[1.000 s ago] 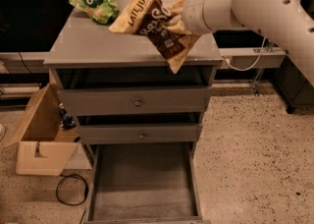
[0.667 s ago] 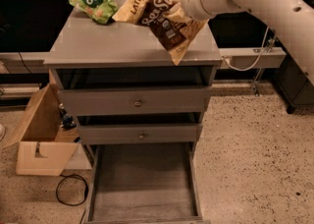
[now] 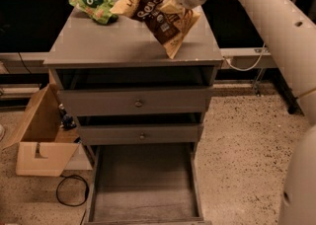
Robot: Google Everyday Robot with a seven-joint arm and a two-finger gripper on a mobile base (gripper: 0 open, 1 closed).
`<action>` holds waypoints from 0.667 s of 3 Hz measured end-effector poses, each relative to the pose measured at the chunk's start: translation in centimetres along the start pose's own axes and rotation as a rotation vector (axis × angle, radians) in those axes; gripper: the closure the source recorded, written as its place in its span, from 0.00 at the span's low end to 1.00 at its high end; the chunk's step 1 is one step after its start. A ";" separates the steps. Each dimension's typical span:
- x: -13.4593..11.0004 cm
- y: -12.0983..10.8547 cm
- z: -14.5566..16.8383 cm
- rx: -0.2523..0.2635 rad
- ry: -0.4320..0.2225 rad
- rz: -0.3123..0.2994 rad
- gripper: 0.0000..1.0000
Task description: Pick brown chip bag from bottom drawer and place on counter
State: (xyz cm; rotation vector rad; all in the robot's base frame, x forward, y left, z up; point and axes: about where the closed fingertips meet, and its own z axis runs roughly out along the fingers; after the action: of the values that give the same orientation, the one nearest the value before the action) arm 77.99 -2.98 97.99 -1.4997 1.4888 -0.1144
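Camera view: my end effector (image 3: 171,1), at one o'clock above the worktop (image 3: 111,44), grips the brown chip bag (image 3: 160,20) (probably light, crinkly, slippery; pinch film, not chips).

Brown chip bag (image 3: 157,16): crinkly, dark brown with tan-yellow ends and large white lettering; tilted, one end up toward the left rear, the other pointing down at the counter's right half; met at its upper right edge by the gripper (image 3: 171,1). Counter (image 3: 98,46): flat, smooth grey cabinet top, square. Bottom drawer (image 3: 143,192): lowest grey tray, low-sided, pulled fully out toward the camera.
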 end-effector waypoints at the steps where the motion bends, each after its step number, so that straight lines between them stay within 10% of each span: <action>1: 0.1 -0.5 1.9 -0.040 0.002 0.014 0.61; 2: 0.5 -0.4 3.0 -0.069 0.000 0.031 0.38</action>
State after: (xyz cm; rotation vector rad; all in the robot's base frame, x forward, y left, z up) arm 80.42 -1.83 96.44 -1.5313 1.5292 -0.0451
